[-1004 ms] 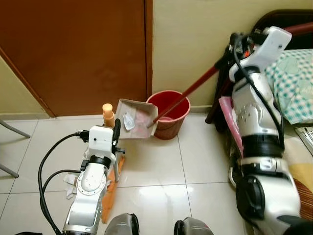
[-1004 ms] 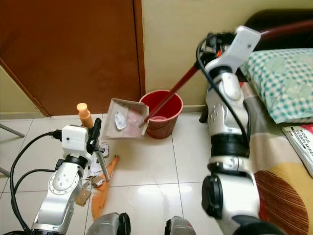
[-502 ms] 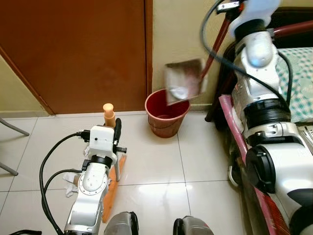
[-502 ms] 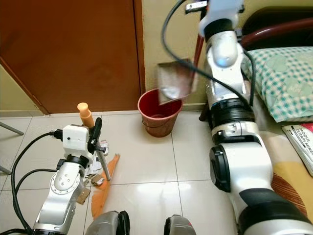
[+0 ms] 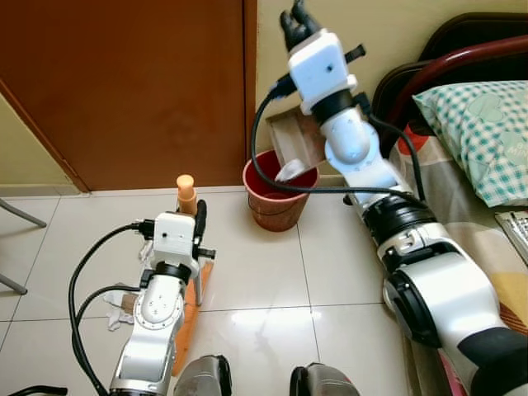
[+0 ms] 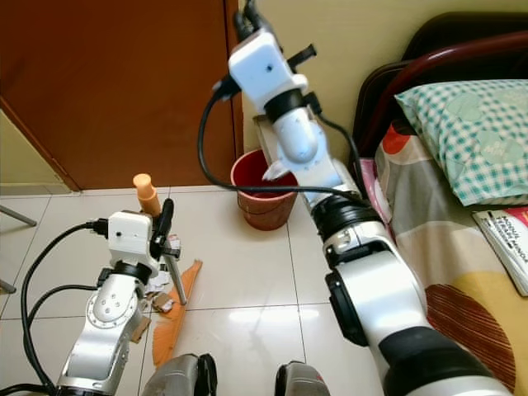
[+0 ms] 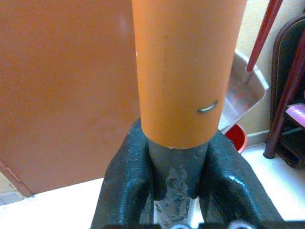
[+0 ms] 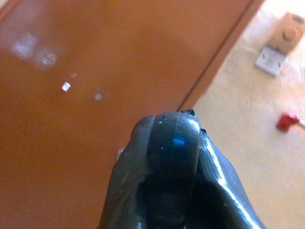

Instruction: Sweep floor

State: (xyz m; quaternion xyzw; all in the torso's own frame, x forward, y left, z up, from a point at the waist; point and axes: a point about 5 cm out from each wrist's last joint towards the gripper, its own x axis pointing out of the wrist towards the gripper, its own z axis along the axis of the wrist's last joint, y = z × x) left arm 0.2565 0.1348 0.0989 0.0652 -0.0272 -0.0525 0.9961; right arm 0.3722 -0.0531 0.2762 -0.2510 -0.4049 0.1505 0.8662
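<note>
Brown door behind. Right gripper has swung left and up against the wall, fingers empty; pan now tipped over red bucket. Left gripper still pinches the orange broom handle.

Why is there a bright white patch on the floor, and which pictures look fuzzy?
In the left eye view the white patch is lamp glare on the shiny floor tiles. In the left wrist view the left pincer and orange broom handle sit so close that they look soft. In the right wrist view the right pincer is a blurry dark lump before the brown door.
</note>
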